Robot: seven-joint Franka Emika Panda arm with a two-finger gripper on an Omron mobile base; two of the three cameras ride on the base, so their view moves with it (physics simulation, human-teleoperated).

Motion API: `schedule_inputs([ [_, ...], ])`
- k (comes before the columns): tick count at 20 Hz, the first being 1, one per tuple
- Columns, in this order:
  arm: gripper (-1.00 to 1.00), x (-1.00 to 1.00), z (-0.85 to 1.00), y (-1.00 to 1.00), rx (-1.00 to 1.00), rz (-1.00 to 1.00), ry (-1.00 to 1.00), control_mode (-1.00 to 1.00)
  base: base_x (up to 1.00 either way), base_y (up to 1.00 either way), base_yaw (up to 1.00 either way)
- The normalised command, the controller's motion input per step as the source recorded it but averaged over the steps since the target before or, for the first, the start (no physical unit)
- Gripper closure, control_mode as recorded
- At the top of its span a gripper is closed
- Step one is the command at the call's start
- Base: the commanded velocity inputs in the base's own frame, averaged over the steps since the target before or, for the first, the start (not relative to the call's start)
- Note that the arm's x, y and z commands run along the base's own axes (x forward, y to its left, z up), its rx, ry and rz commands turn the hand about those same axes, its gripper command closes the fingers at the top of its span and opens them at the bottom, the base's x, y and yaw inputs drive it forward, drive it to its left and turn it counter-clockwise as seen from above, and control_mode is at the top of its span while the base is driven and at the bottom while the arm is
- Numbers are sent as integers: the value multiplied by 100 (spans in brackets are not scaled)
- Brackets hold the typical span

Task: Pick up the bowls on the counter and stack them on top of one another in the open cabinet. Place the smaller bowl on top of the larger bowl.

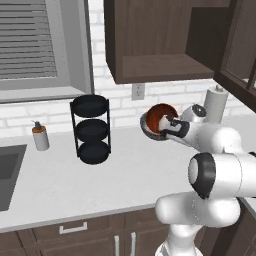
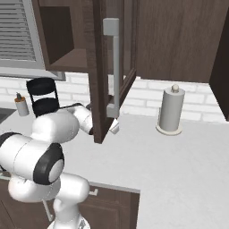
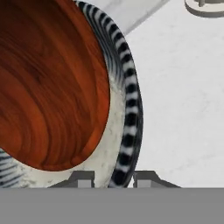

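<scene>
Stacking looks done: the red-brown bowl (image 3: 48, 83) sits inside the grey bowl (image 3: 127, 105), below the open cabinet (image 1: 160, 67). The gripper (image 3: 113, 179) pinches the grey rim; moving the pair up to the shelf remains.

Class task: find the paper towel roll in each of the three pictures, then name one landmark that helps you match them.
Left base view: paper towel roll at right, behind the arm.
Right base view: right of centre, upright on the counter.
Hand view: just its base at the top right corner.
Shared landmark: the off-white counter.
</scene>
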Motion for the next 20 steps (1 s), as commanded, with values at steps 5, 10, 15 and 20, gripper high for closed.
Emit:
schedule_inputs([
  [5,100,-100,100,6,0,0,-31,-100,0,0,0],
  [10,100,-100,100,2,-2,0,-20,-100,0,0,0],
  [15,100,-100,100,0,0,0,-8,-100,0,0,0],
  [20,100,-88,100,0,0,0,-5,-100,0,0,0],
])
